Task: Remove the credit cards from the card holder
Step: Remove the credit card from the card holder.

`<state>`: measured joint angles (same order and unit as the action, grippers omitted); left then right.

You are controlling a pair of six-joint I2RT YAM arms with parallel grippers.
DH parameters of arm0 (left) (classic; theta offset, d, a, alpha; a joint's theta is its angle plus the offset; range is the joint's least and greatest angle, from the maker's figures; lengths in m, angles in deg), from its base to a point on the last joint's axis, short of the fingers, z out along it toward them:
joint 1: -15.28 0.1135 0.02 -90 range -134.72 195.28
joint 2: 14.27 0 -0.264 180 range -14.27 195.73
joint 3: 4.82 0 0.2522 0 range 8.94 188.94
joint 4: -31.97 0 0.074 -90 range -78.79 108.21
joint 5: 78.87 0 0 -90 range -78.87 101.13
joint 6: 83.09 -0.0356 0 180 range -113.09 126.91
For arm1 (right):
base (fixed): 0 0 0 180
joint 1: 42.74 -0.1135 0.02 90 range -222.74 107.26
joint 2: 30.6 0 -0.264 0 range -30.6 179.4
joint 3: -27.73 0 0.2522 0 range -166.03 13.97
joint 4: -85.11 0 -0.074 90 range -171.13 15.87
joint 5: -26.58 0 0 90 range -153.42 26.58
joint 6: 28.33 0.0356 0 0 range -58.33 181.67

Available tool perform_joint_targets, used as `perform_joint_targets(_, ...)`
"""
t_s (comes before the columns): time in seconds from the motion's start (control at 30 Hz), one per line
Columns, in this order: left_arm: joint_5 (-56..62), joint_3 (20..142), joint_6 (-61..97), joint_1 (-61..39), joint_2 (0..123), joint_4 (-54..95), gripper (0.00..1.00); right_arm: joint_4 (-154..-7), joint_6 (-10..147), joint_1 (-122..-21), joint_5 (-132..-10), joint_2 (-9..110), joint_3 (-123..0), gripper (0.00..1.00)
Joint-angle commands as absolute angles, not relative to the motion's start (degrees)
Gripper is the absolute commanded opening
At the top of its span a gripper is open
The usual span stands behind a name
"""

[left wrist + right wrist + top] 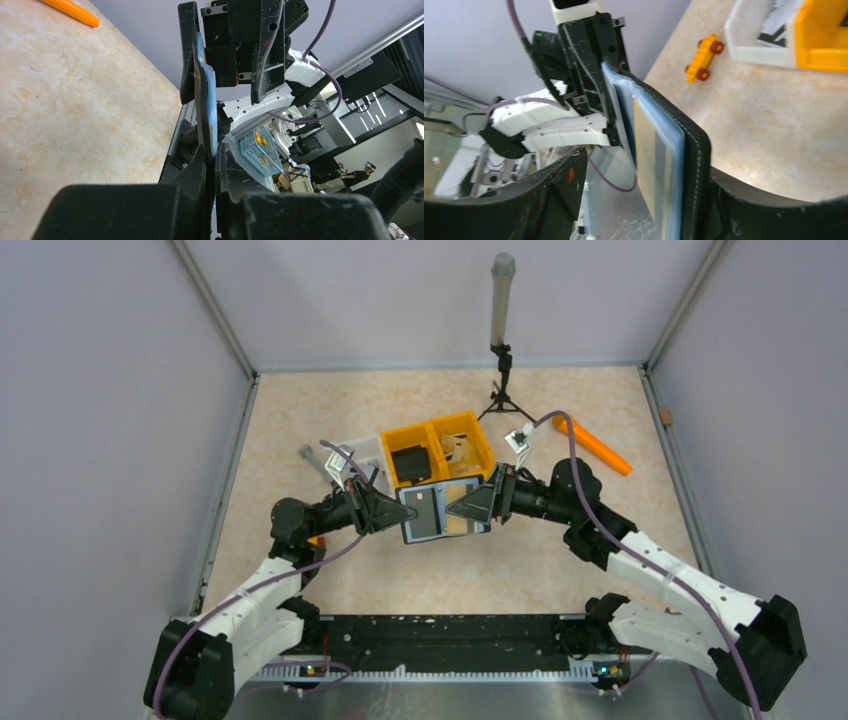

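The card holder (440,512) hangs open in the air between both arms, its pale blue lining facing up. My left gripper (392,512) is shut on its left edge; in the left wrist view the holder (205,110) runs edge-on out of the closed fingers (200,170). My right gripper (478,504) is open around the right edge. One of its fingers (749,200) rests on the black back of the holder (696,165), and the other finger (559,185) stands clear of it. A pale credit card (651,160) sits in the lining's slot.
A yellow bin (470,435) holding a black blocky item (410,462) stands just behind the holder, with a white tray (365,452) at its left. An orange cylinder (592,445) lies at the right, a small tripod pole (500,310) at the back, and a yellow toy car (703,57) on the table.
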<state>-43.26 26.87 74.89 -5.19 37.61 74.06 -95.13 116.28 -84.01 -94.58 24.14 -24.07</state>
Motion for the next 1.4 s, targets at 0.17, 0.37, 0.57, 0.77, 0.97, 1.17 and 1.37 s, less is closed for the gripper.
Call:
perform_joint_targets(0.17, -41.8, 28.1, 73.9, -5.4, 35.1, 73.7, 0.00, -67.3, 96.0, -83.0, -74.8, 16.7, -34.8, 0.75)
perform_joint_targets(0.37, -41.0, 28.6, 72.7, -5.4, 35.0, 70.6, 0.00, -65.1, 92.3, -83.1, -75.7, 13.7, -37.4, 0.69)
perform_joint_targets(0.57, -40.6, 28.7, 74.8, -5.3, 36.4, 73.4, 0.00, -79.7, 98.1, -84.5, -92.5, 19.3, -33.7, 0.57)
perform_joint_targets(0.77, -39.9, 28.3, 75.8, -5.4, 36.8, 74.8, 0.00, -85.8, 99.3, -89.1, -92.6, 24.4, -33.4, 0.56)
perform_joint_targets(0.97, -39.9, 28.0, 77.9, -5.4, 36.9, 78.1, 0.00, -87.1, 99.7, -90.2, -92.4, 27.8, -32.7, 0.53)
perform_joint_targets(1.17, -40.2, 27.3, 80.5, -5.4, 37.5, 82.0, 0.00, -90.8, 101.6, -90.2, -94.0, 28.5, -31.2, 0.43)
perform_joint_targets(1.37, -40.1, 27.2, 80.8, -5.4, 37.5, 82.4, 0.00, -97.0, 105.2, -90.2, -97.1, 29.2, -30.1, 0.30)
